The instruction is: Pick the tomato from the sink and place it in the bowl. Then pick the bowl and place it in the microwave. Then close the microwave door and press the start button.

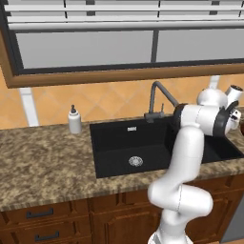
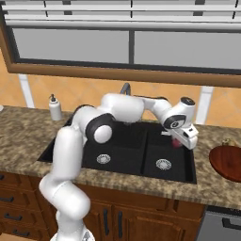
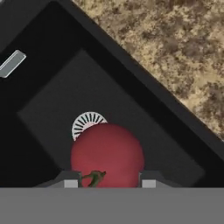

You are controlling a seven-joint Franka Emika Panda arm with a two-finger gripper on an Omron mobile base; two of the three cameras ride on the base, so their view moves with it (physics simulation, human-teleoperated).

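Where the arm reaches over the right-hand basin of the sink, the gripper hangs above that basin with the tomato clamped between its two fingertips, one on each side of the fruit. In the hand view the tomato sits right at the tips, a round red ball with no long axis to speak of; its green stem end faces down-left in that view (toward the finger there), and the silver drain peeks out from behind its upper edge on the black basin floor below. In the right base view the tomato shows as a small red patch under the white hand, clear of the sink bottom and above the right drain. The bowl rests on the granite counter to the right of the sink, well apart from the gripper. The dark faucet rises at the far edge of the sink, and a white soap bottle stands on the counter at the far left.
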